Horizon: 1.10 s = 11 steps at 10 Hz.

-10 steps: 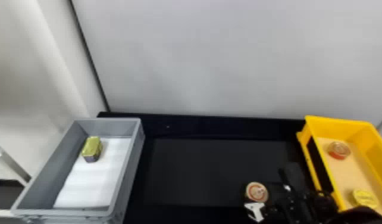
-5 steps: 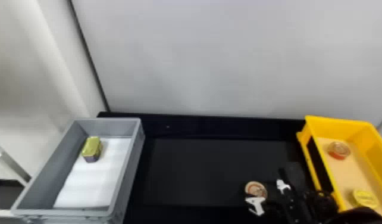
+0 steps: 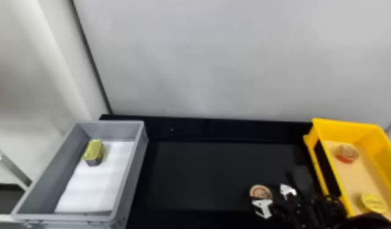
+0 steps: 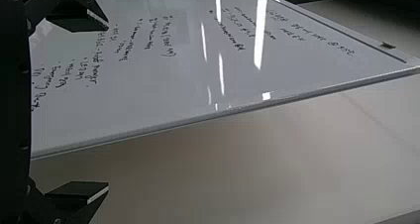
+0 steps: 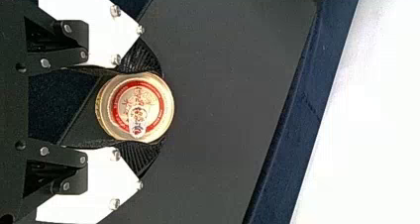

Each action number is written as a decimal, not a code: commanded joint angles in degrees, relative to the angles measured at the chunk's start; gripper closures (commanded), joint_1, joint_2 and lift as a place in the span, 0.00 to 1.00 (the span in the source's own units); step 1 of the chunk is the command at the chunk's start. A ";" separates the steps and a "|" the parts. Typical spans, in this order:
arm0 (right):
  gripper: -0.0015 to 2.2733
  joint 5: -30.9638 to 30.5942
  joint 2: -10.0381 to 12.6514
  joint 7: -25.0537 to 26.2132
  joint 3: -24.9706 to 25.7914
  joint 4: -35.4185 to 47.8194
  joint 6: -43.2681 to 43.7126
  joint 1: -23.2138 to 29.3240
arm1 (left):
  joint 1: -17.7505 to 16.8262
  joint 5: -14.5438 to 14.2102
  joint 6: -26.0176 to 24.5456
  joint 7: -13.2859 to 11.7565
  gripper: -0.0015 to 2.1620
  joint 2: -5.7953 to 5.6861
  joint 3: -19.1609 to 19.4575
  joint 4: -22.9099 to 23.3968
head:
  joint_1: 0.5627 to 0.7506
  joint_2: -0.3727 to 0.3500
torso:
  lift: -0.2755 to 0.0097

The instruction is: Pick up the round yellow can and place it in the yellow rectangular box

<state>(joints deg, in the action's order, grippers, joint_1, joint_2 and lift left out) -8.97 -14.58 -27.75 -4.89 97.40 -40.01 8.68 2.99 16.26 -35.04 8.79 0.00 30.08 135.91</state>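
We see a black table (image 3: pixel 204 173) — on it a grey box (image 3: pixel 131 182), a yellow box (image 3: pixel 347 131) and, seemingly, a round can (image 3: pixel 260 192).

Grey crate (image 3: pixel 112 130): left
White sheet (image 3: pixel 93 188): on the crate's floor
Gold-lidded tin (image 3: pixel 94 150): inside the crate, far end
Black table (image 3: pixel 204 173): middle
Red can (image 3: pixel 346 154): right
Pale panel (image 3: pixel 219 61): far side, behind the table
Whiteboard (image 4: pixel 148 95): handwritten, in the left wrist view

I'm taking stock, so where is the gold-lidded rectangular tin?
In the head view's left part, the tin sits inside the grey box, by the white sheet's far left corner.
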 commanded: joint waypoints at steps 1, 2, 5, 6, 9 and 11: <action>0.30 0.00 0.16 -0.47 0.14 0.77 0.44 0.12 | 0.00 0.00 -0.04 0.00 0.06 0.15 0.00 -0.03 | 0.70 0.53 | 0.73; 0.30 0.00 0.16 0.14 0.23 3.32 0.52 0.47 | 0.09 0.00 -0.04 0.00 0.06 0.15 0.00 -0.03 | 0.70 0.53 | 0.73; 0.30 -0.17 0.16 1.90 2.51 12.90 1.75 1.26 | 0.35 -0.09 0.40 0.00 0.06 0.15 -0.62 0.33 | 0.70 0.53 | 0.73; 0.30 -1.05 0.25 2.16 3.39 15.80 1.75 1.09 | 0.18 -0.09 0.49 0.00 0.06 0.15 -0.79 0.33 | 0.70 0.53 | 0.73; 0.30 -5.80 0.51 5.68 5.59 22.39 1.84 0.65 | 0.18 0.00 0.13 0.00 0.06 0.15 -0.88 0.15 | 0.70 0.53 | 0.73; 0.30 -8.88 0.78 5.68 9.46 24.94 1.23 0.56 | 0.09 0.00 0.13 0.00 0.06 0.15 -0.71 0.15 | 0.70 0.53 | 0.73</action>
<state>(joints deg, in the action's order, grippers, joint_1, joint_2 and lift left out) -15.62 -13.93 -22.20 1.95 120.55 -38.38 9.21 3.13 16.26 -34.89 8.79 0.00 29.20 136.07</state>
